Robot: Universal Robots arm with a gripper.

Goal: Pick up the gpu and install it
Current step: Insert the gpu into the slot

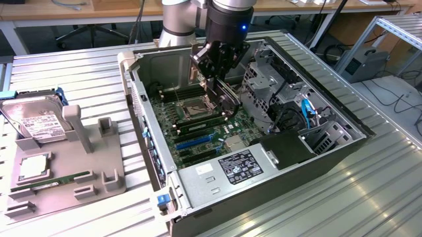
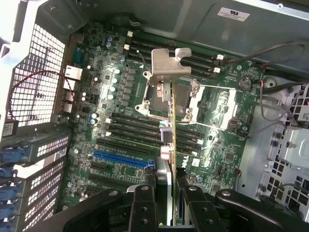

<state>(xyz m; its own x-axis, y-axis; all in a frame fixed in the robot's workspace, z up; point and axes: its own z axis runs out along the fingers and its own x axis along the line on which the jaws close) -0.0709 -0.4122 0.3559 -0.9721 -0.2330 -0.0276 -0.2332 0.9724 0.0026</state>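
On the exterior view's left, upright in a grey plastic holder tray (image 1: 86, 165): a silver hard drive with white label (image 1: 36, 123). On its long edge nearby, a narrow green memory stick (image 1: 56, 180). Beneath all, a ribbed silver metal table (image 1: 72, 74). Mid-scene, an open grey metal computer case (image 1: 165, 57) with green motherboard (image 1: 197, 140). Over that board, the black robot gripper (image 1: 212, 69), fingers (image 2: 144, 208) clamped on the thin black gpu (image 2: 173, 121), held edge-on, silver bracket (image 2: 166, 65) at its far end. Rightward, an aluminium frame (image 1: 396, 29). Behind, wooden desks (image 1: 99, 7).
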